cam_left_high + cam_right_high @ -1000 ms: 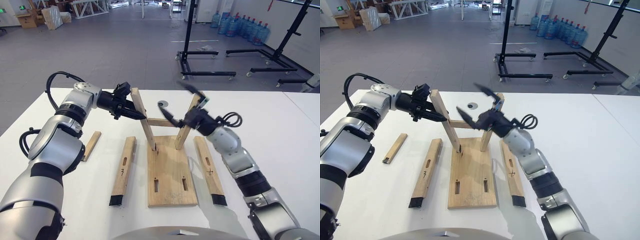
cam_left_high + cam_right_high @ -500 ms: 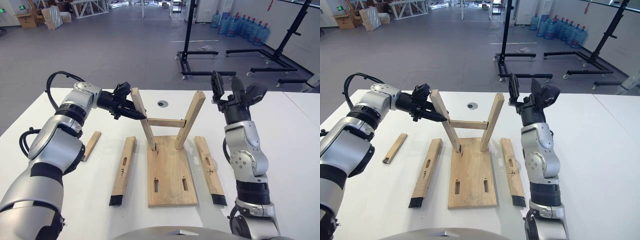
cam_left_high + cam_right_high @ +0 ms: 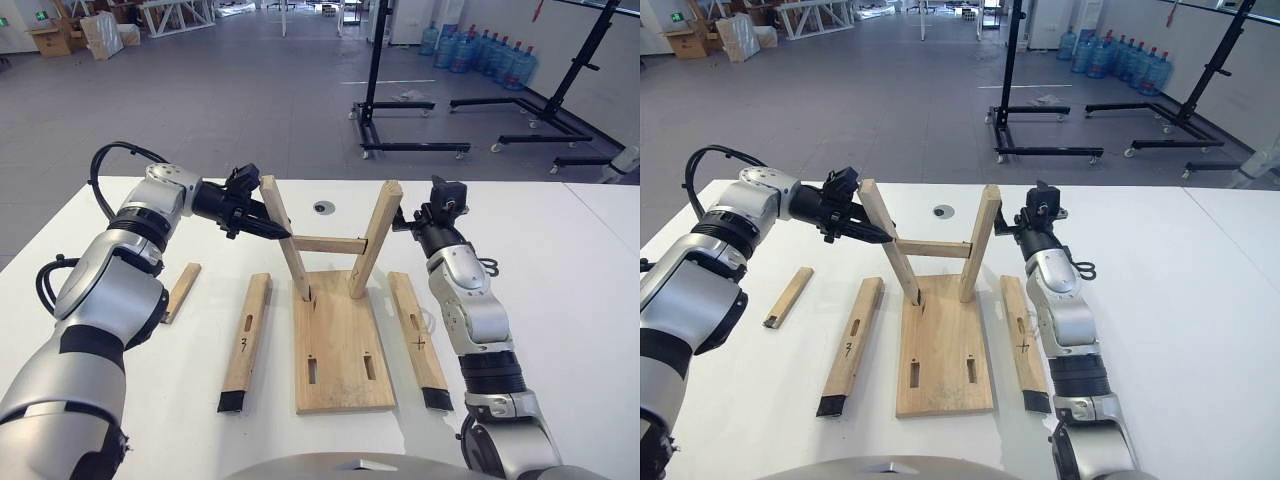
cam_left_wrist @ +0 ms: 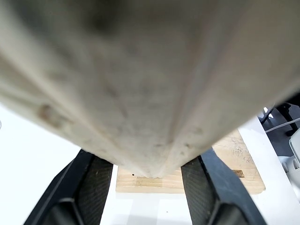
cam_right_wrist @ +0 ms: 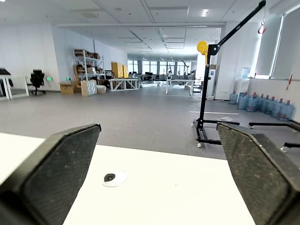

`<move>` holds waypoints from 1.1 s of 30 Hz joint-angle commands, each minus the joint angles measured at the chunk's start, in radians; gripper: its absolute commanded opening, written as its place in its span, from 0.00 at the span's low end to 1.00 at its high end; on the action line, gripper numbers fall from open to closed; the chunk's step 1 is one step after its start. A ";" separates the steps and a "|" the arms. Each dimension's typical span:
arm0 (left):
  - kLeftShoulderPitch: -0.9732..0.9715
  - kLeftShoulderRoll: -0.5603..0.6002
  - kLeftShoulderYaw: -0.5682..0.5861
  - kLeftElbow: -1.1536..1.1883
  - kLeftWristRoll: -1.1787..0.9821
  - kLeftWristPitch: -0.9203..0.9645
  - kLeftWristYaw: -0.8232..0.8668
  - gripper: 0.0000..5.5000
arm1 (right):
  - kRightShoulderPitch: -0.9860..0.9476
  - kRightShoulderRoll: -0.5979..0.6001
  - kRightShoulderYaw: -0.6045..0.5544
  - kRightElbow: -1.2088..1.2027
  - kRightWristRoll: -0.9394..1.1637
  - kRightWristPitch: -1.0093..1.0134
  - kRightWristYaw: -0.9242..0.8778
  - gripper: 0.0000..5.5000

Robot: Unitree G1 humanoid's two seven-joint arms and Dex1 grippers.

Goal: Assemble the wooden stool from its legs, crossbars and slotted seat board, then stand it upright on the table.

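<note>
Behind the leg, seat board half-hidden.

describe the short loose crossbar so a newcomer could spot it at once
On the white table, find the seat board in the middle with two legs standing in it. Left of it lies a long loose leg, and farther left the crossbar. It is the shortest loose piece, with no visible slot but a small dark near end.

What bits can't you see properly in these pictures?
- Left wrist view: the left leg in the left gripper blocks most of the seat board.
- Head views: how deep the legs sit in their slots, too small to tell.
- Head views: the crossbar's joint with that leg, partly behind the gripper.
</note>
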State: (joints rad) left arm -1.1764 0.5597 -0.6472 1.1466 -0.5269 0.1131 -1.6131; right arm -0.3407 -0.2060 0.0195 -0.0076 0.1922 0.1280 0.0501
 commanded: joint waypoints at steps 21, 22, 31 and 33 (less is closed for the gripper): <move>0.186 -0.094 -0.285 -0.076 0.315 -0.172 -0.001 0.37 | -0.049 0.036 0.261 0.000 -0.264 0.021 0.165 0.83; 0.194 -0.091 -0.281 -0.081 0.312 -0.170 -0.001 0.37 | -0.046 0.028 0.236 0.005 -0.257 0.020 0.157 0.83; 0.178 -0.063 -0.237 -0.091 0.293 -0.155 -0.001 0.37 | -0.012 -0.100 -0.129 0.114 -0.185 -0.023 0.015 0.83; 0.176 -0.059 -0.234 -0.086 0.297 -0.158 -0.001 0.37 | -0.001 -0.117 -0.163 0.134 -0.184 -0.039 0.006 0.83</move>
State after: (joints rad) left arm -1.1882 0.5698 -0.7323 1.0618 -0.5095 -0.0011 -1.6105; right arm -0.3425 -0.2921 -0.0639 0.0882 -0.0157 0.1157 0.0793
